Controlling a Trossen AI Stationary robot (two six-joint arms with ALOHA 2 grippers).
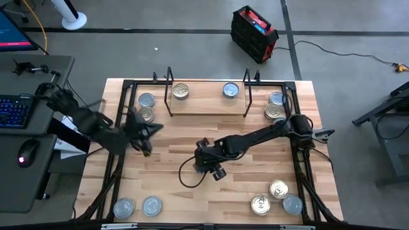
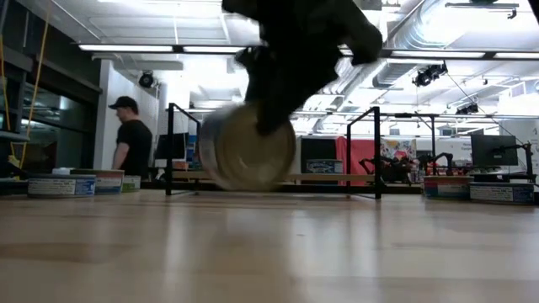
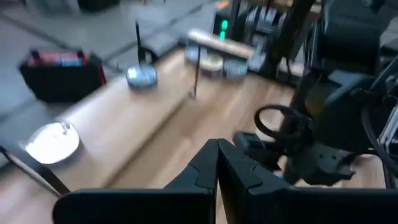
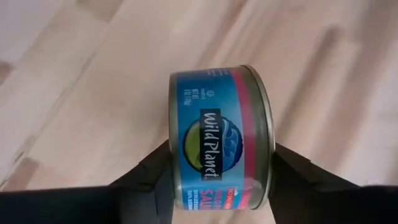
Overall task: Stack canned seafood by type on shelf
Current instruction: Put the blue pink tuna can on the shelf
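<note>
Shelf: two tins on its board, one gold-lidded, one silver-blue.
Right gripper: clenched on blue-labelled tin, mid-table, held above the surface.
Left gripper: fingers together, empty.
Remaining: loose tins at table corners, unstacked.

We see the right end effector clamping a blue tin labelled "Wild Planet" between its two dark fingers, at three and nine o'clock, above the wooden desk.
</note>
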